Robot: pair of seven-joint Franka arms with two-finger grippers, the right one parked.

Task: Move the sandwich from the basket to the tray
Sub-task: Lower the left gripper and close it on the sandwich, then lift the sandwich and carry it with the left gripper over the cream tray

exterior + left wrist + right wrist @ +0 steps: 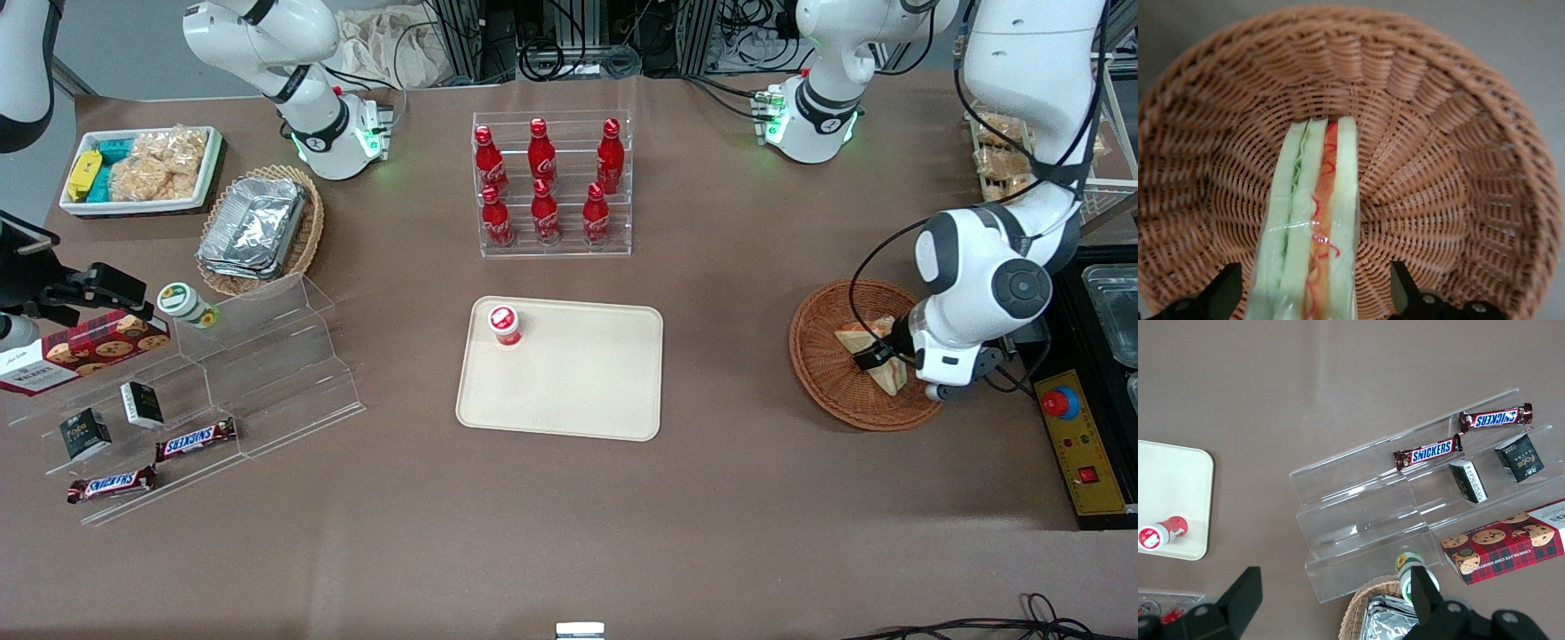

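Observation:
The sandwich (858, 340) (1313, 220), a wrapped wedge of pale bread with orange-red and green filling, lies in the round reddish-brown wicker basket (818, 373) (1451, 167) toward the working arm's end of the table. My left gripper (878, 360) (1313, 297) is down in the basket, open, with one black finger (1225, 290) on each side of the sandwich. A visible gap separates the sandwich from one finger. The cream tray (578, 391) lies at the table's middle, apart from the basket.
A small red-capped bottle (504, 324) stands on the tray's corner. A clear rack of red cola bottles (551, 187) stands farther from the front camera than the tray. Toward the parked arm's end are a clear stepped stand (258, 382) with snacks and a tan basket of foil containers (258, 227).

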